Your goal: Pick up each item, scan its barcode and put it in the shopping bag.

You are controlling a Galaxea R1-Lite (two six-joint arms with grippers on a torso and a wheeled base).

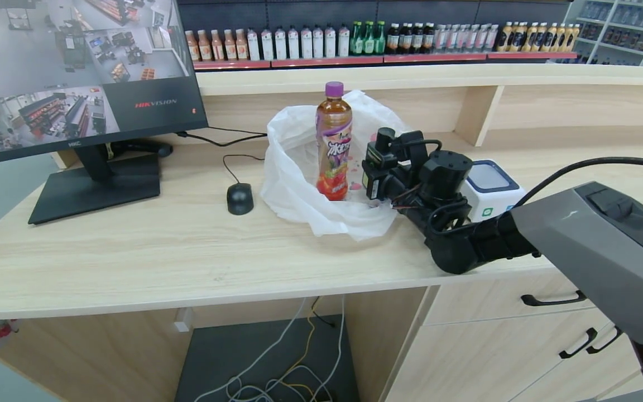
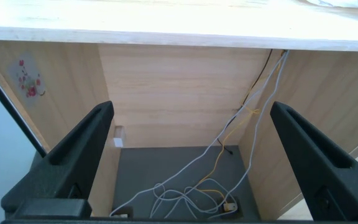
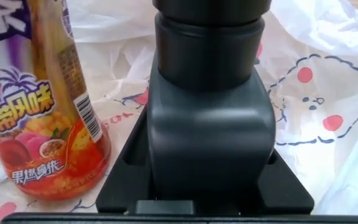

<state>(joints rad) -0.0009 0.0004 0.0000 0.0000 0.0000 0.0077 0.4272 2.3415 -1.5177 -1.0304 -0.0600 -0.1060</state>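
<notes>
Bottle (image 1: pixel 333 146) upright in shopping bag (image 1: pixel 288 173)

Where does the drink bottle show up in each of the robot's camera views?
Head view: the bottle stands upright at centre, inside the shopping bag.
Left wrist view: aimed beneath the counter.
Right wrist view: the bottle is close up, barcode facing the camera, with the bag under it.
Shared landmark: the white shopping bag.
</notes>
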